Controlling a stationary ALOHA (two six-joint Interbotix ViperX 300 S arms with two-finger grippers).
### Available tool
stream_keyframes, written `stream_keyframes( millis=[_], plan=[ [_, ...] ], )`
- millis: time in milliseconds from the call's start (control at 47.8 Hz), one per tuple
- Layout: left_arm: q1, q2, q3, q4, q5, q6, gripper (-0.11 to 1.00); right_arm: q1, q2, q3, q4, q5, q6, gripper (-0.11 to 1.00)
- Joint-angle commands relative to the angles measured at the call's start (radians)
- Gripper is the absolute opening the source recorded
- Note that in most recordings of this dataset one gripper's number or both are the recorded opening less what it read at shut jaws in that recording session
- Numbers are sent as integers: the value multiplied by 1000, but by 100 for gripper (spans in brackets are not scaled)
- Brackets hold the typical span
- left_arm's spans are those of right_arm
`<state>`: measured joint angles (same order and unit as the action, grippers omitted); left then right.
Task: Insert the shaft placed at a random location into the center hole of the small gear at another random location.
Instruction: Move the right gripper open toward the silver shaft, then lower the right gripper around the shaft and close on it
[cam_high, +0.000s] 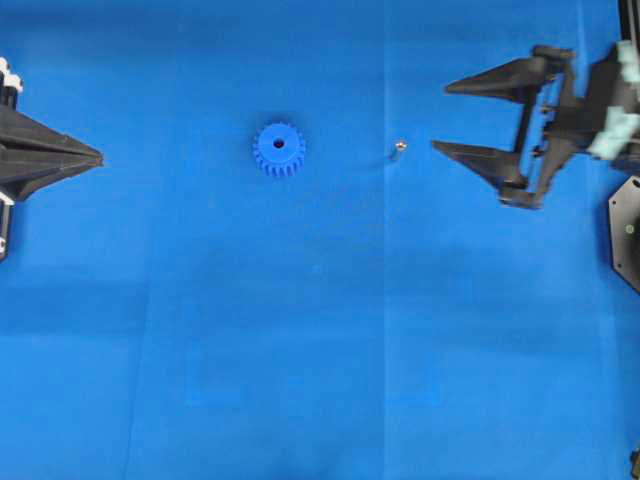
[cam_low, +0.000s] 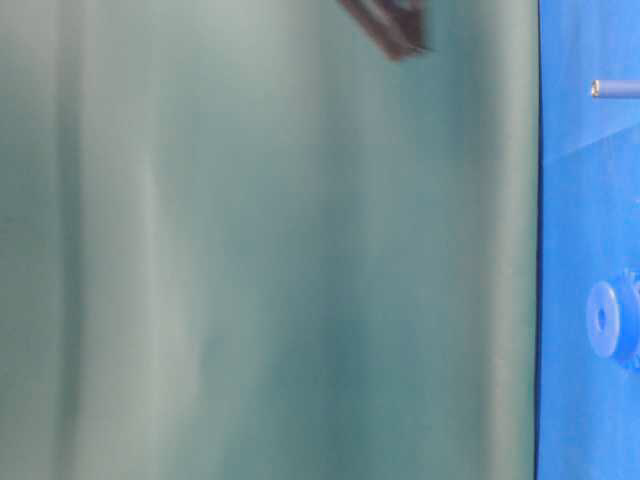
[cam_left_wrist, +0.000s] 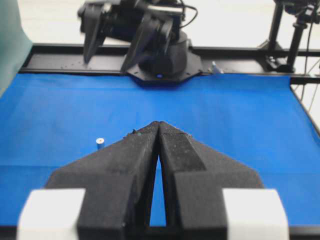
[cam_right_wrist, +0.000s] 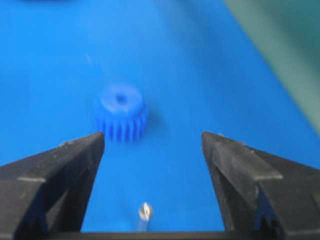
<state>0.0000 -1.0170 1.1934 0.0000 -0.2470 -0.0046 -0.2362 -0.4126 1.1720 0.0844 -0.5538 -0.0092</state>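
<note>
Left claw (cam_high: 98, 157) pressed together at nine o'clock. Small gear (cam_high: 279, 150) flat on blue tabletop (cam_high: 320, 350), center hole (cam_high: 279, 144) facing up. Shaft (cam_high: 399, 146) standing upright, at gear's three o'clock, well apart. Right claw (cam_high: 440, 118) spread wide, empty.

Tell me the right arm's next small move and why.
Probably ease the right hand forward and down until its open fingers straddle the shaft, then close. The shaft stands upright on the blue mat, just ahead of the hand, apart from the small gear, so nothing is held yet.
</note>
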Motion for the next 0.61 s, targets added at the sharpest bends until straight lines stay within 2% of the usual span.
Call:
stream_keyframes(
  millis=[0, 84, 377, 586],
  plan=[
    [3, 3, -8, 3, -5, -2, 0, -3, 80, -18, 8, -61, 2, 62],
    [3, 3, -6, 3, -5, -2, 0, -5, 156, -29, 17, -100, 2, 58],
    [2, 3, 3, 3, -5, -2, 0, -6, 342, -48, 81, -209, 3, 59],
    [2, 2, 11, 3, -5, 2, 0, -2, 413, -61, 84, -219, 18, 59]
  ],
)
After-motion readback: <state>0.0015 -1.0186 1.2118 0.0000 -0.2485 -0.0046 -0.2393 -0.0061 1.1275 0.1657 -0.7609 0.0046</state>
